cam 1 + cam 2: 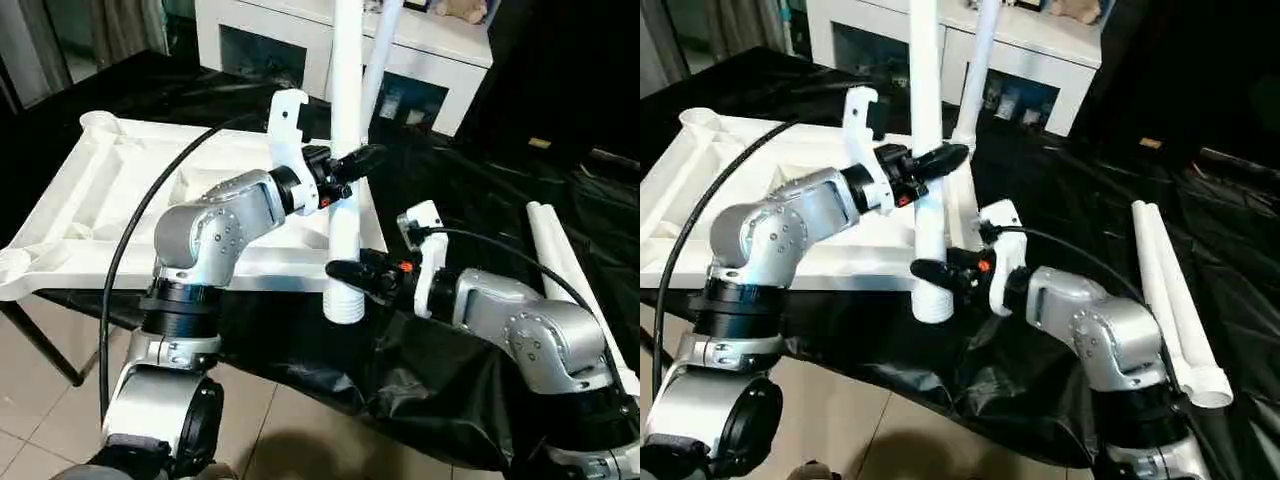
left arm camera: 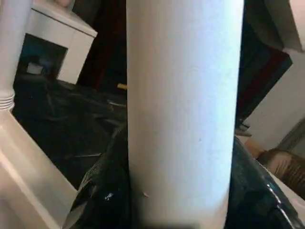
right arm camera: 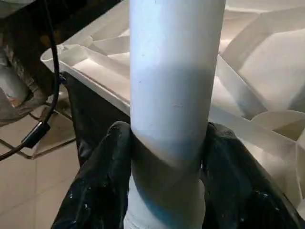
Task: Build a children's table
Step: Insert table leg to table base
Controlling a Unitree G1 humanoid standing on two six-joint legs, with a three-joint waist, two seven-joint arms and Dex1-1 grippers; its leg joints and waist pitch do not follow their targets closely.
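The children's table top (image 1: 120,190) lies upside down, ribbed underside up, on a black-draped surface. One white leg (image 1: 346,120) stands upright at the top's near right corner. Its ribbed lower end (image 1: 343,305) hangs just outside the top's edge, in front of the black cloth. My left gripper (image 1: 352,165) is shut on this leg at mid-height, its black fingers (image 2: 102,191) hugging both sides of the tube. Lower down, my right gripper (image 1: 345,270) clasps the same leg just above the ribbed end, fingers (image 3: 95,181) against both sides. A round corner socket (image 3: 281,124) shows beside the leg.
A second leg (image 1: 383,50) stands slanted at the top's far right corner. Two more legs (image 1: 1170,290) lie side by side on the black cloth at the right. A white cabinet (image 1: 440,50) stands behind. Tiled floor lies below the near edge.
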